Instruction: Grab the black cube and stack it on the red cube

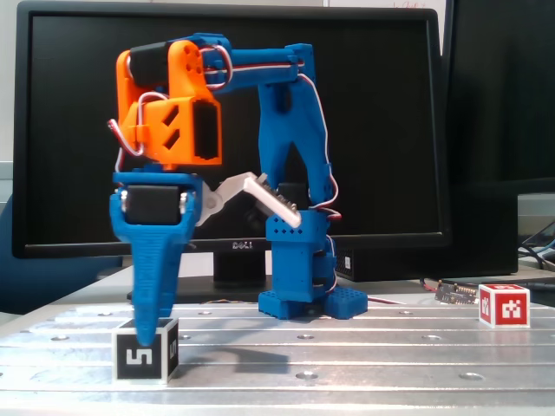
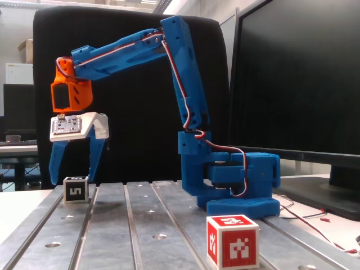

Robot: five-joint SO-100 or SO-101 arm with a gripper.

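The grooved metal surface (image 2: 140, 225) carries both cubes well apart. The blue-and-orange printed arm (image 2: 180, 84) is bent over so that its jaws (image 2: 72, 179) are spread wide and empty, straddling the small black cube with white-edged faces (image 2: 76, 189). The small red cube with white marker patterns (image 2: 233, 241) is left clear as the stacking base.

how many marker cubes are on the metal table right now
2. The small black cube with a white "5" marker sits under the open blue gripper. The small red cube with white square markers stands apart, far right in that fixed view. None seems hidden.
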